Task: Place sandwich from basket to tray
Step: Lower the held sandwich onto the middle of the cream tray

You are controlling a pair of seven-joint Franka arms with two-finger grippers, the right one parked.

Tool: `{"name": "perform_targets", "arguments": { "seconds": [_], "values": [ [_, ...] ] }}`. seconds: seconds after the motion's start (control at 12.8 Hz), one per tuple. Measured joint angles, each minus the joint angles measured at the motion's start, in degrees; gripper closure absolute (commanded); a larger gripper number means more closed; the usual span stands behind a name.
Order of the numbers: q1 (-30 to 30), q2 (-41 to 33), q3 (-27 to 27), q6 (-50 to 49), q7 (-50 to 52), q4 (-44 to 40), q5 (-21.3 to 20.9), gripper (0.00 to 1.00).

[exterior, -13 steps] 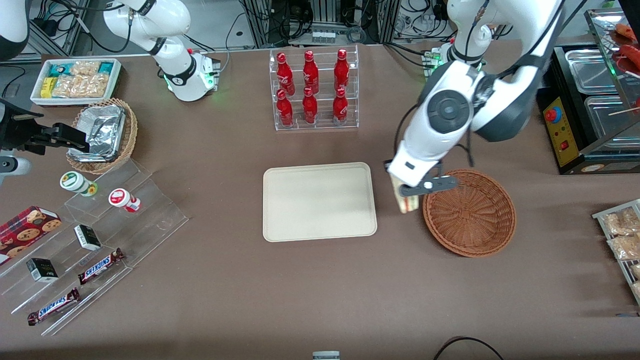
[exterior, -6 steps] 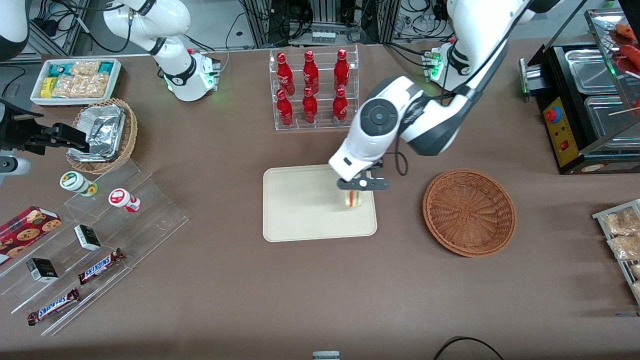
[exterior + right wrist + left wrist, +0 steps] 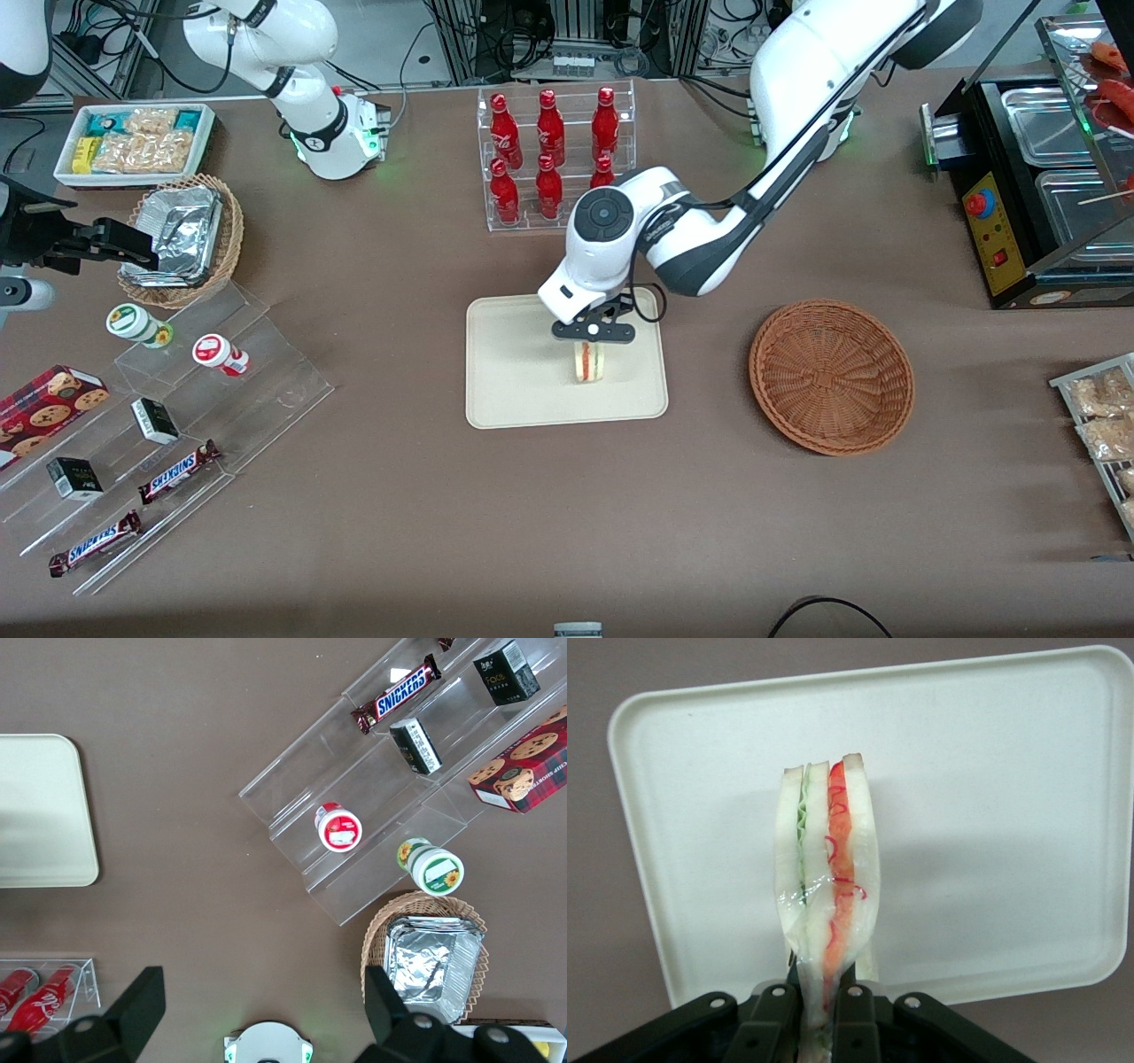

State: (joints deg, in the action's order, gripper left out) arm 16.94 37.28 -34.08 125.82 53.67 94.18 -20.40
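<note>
My left gripper (image 3: 592, 341) hangs over the middle of the beige tray (image 3: 514, 390), shut on the clear-wrapped sandwich (image 3: 589, 361). In the left wrist view the sandwich (image 3: 827, 886) stands on edge between the black fingers (image 3: 855, 1014), its red and green filling showing, with the tray (image 3: 1010, 815) below it. The gripper (image 3: 819, 992) pinches the wedge at its narrow end. Whether the sandwich touches the tray I cannot tell. The reddish-brown wicker basket (image 3: 831, 376) sits beside the tray toward the working arm's end, with nothing in it.
A clear rack of red bottles (image 3: 554, 159) stands farther from the front camera than the tray. Toward the parked arm's end are acrylic steps with snacks (image 3: 159, 425), a tan basket of foil containers (image 3: 182, 237) and a white bin of packets (image 3: 133, 142). A black appliance (image 3: 1036, 186) stands at the working arm's end.
The gripper carried the sandwich from beside the basket across to over the tray's middle, staying shut on it. The arm's elbow swung the same way.
</note>
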Motion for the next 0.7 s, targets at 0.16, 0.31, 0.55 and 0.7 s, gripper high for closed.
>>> {"name": "perform_targets", "arguments": {
  "seconds": [0.16, 0.31, 0.55, 0.7],
  "values": [
    [0.77, 2.17, 0.00, 1.85, 1.35, -0.64, -1.14, 1.00],
    [1.33, 3.86, 0.00, 2.71, 2.11, -2.08, -1.23, 1.00],
    [2.85, 5.38, 0.12, 2.81, 3.24, -3.92, -1.39, 1.00],
    [3.97, 6.20, 0.89, 3.10, 3.46, -4.89, -1.63, 1.00]
  ]
}}
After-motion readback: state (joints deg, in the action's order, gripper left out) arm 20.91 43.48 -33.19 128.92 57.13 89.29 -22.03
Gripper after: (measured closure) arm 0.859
